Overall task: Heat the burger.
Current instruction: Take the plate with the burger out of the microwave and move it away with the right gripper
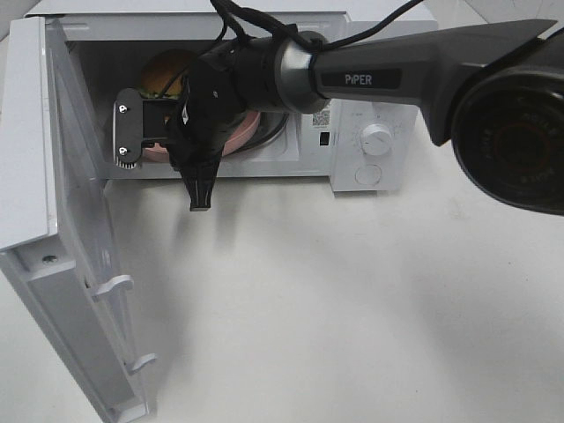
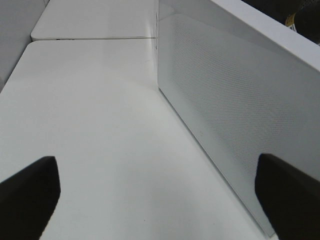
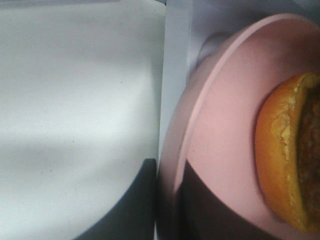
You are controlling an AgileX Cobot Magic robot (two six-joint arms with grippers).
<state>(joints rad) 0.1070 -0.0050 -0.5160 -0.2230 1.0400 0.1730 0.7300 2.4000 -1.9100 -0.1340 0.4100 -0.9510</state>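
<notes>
The burger (image 1: 172, 70) (image 3: 285, 150), with a golden-brown bun, lies on a round pink plate (image 1: 242, 132) (image 3: 225, 125) inside the open microwave (image 1: 352, 88). My right gripper (image 1: 145, 145) (image 3: 167, 210) reaches across into the cavity and is shut on the plate's rim, one finger above it and one below. The arm hides most of the plate in the exterior high view. My left gripper (image 2: 160, 195) is open and holds nothing; it shows only in the left wrist view, beside the microwave door (image 2: 240, 100).
The microwave door (image 1: 53, 220) hangs wide open at the left, reaching toward the table's front. The control panel with its white knob (image 1: 377, 139) is on the microwave's right side. A white tabletop (image 1: 335, 308) spreads in front.
</notes>
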